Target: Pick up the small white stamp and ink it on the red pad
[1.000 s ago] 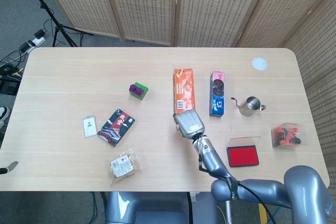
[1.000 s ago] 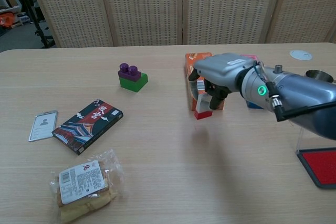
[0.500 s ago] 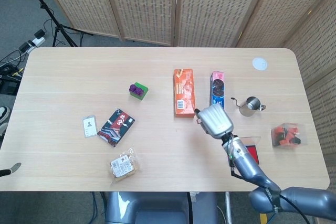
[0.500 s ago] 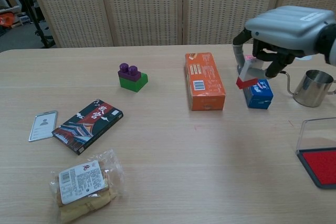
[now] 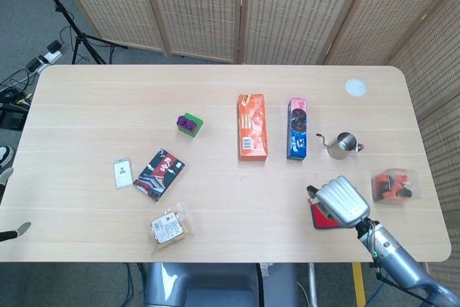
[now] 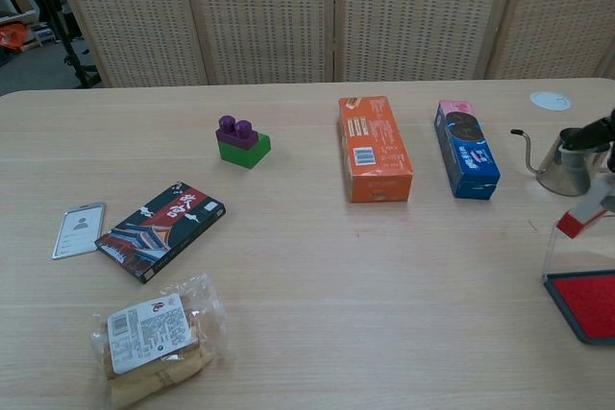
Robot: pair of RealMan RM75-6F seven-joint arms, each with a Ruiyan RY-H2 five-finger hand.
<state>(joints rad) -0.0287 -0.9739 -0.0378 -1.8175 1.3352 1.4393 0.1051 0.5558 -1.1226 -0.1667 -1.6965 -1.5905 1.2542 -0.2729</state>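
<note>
A pale wooden table (image 5: pixel 215 199) stands before woven folding screens (image 5: pixel 237 5). At the right edge of the chest view the small white stamp (image 6: pixel 583 215), its red face tilted downward, hangs above the far rim of the red pad (image 6: pixel 588 304), not touching it. Dark fingertips (image 6: pixel 603 133) show above the stamp there, and the right hand (image 5: pixel 343 203) appears to hold it, though the fingers are mostly cut off; from the head view only the back of the hand shows, covering much of the pad (image 5: pixel 320 217). The left hand is out of sight in the chest view, but its fingertips show at the left edge of the head view.

Half a second ago the hand carried the stamp high by the blue biscuit box (image 6: pixel 466 147); a second ago it was at the orange box (image 6: pixel 373 147). It has since swung right and down to the pad.

Just beyond the pad stands a steel pitcher (image 6: pixel 565 162). Farther left lie a green-and-purple block (image 6: pixel 241 141), a dark packet (image 6: pixel 160 229), a card (image 6: pixel 79 229) and a wrapped snack (image 6: pixel 154 335).
</note>
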